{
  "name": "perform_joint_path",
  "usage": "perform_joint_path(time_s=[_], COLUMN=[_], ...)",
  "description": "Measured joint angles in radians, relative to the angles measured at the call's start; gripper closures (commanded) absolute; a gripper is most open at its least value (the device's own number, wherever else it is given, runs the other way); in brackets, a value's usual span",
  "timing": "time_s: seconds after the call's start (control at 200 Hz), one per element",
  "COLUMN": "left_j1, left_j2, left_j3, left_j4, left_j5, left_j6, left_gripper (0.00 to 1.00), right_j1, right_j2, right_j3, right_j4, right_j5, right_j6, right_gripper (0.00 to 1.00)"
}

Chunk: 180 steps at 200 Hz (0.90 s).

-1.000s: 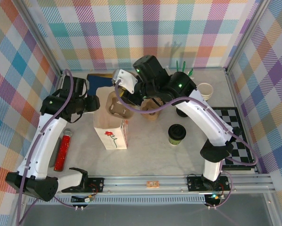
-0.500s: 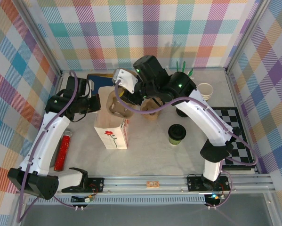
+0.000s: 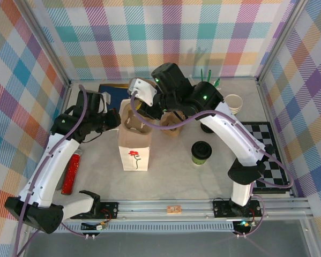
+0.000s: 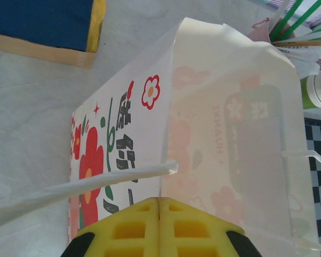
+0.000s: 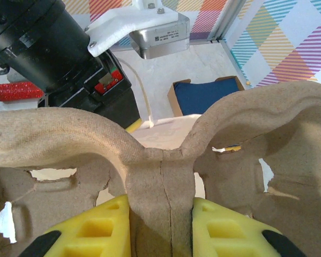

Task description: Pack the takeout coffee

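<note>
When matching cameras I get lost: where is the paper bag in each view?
Top external: the paper bag stands centre-left.
Left wrist: it spans the middle and right.
Right wrist: a pale strip at centre, behind the cardboard carrier.
Shared landmark: the blue box.

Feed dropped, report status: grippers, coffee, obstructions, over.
Left gripper pinching paper bag rim. Right gripper clamped on cup carrier over bag. Takeout coffee on table, unpacked.
</note>
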<state>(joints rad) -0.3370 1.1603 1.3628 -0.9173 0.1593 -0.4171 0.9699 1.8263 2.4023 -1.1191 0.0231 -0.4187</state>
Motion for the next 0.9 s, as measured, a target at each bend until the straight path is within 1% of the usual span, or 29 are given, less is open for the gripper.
perform_joint_path(time_s=[0.11, 0.255, 0.305, 0.325, 0.36, 0.385, 0.4, 0.5, 0.655, 0.815, 0.9], left_j1=[-0.037, -0.056, -0.058, -0.058, -0.059, -0.060, -0.060, -0.060, -0.060, -0.060, -0.060], left_j2=[0.000, -0.001, -0.002, -0.002, -0.002, -0.002, -0.002, -0.002, -0.003, -0.002, -0.002], left_j3=[0.000, -0.006, -0.014, -0.017, -0.018, -0.018, -0.018, -0.013, 0.029, 0.118, 0.161], left_j4=[0.009, 0.023, 0.029, 0.029, 0.027, 0.027, 0.026, 0.016, -0.017, -0.039, -0.054], left_j5=[-0.003, -0.003, -0.005, -0.007, -0.013, -0.018, -0.022, -0.037, -0.059, -0.066, -0.069], left_j6=[-0.026, -0.048, -0.055, -0.055, -0.057, -0.061, -0.056, -0.056, -0.051, -0.031, -0.019], left_gripper=[1.00, 1.00, 0.94, 0.90, 0.81, 0.71, 0.67, 0.55, 0.49, 0.43, 0.41], right_j1=[0.000, 0.000, 0.000, 0.000, 0.000, 0.000, 0.000, -0.002, -0.003, -0.003, -0.003], right_j2=[0.000, 0.000, 0.000, 0.000, 0.000, 0.001, 0.001, 0.007, 0.029, 0.044, 0.044], right_j3=[0.000, 0.000, 0.000, 0.000, 0.000, 0.000, 0.000, 0.000, 0.000, 0.000, 0.001], right_j4=[0.000, 0.000, 0.000, 0.000, -0.001, -0.001, 0.000, -0.001, -0.002, -0.008, -0.007], right_j5=[0.006, 0.010, 0.011, 0.011, 0.011, 0.011, 0.010, 0.000, -0.013, -0.032, -0.051], right_j6=[-0.013, -0.029, -0.035, -0.036, -0.039, -0.039, -0.039, -0.043, -0.046, -0.054, -0.060], right_gripper=[0.86, 0.86, 0.86, 0.86, 0.86, 0.86, 0.86, 0.86, 0.86, 0.86, 0.86])
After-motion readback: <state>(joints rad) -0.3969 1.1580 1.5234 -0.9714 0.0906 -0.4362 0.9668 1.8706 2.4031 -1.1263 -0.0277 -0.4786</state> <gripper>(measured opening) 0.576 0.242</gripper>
